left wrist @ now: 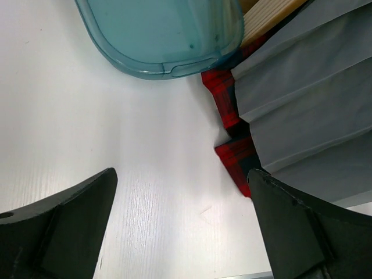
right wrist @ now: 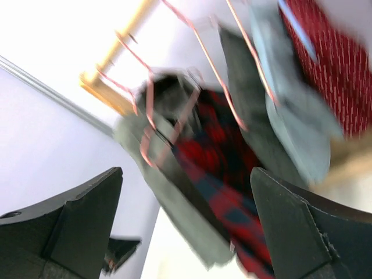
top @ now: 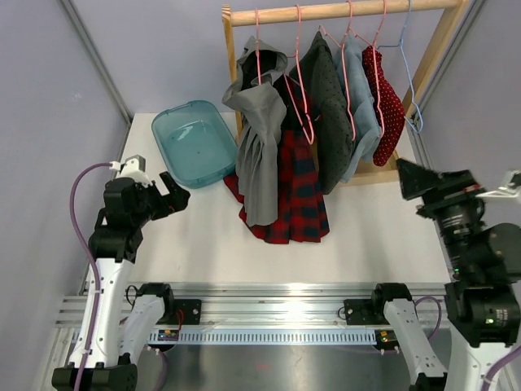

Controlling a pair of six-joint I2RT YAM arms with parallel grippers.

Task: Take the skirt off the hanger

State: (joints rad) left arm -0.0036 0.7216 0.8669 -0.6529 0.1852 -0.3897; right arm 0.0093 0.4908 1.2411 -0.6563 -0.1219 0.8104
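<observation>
The tartan skirt (top: 297,191) in red and dark checks hangs from a pink wire hanger (top: 301,90) on the wooden rail, and its hem rests on the table. A grey garment partly covers its left side. My left gripper (top: 175,194) is open and empty, well above the table to the left of the skirt. In the left wrist view its open gripper (left wrist: 181,195) faces the skirt's hem (left wrist: 232,157). My right gripper (top: 419,181) is open and empty, raised to the right of the rack. Its blurred wrist view shows the gripper (right wrist: 186,192), the skirt (right wrist: 226,192) and the hanger (right wrist: 215,75).
A teal plastic bin (top: 194,142) stands left of the rack and shows in the left wrist view (left wrist: 168,29). On the rail (top: 342,10) hang a grey garment (top: 260,147), a dark grey dotted one (top: 330,106), a light blue one (top: 362,106) and a red dotted one (top: 387,98).
</observation>
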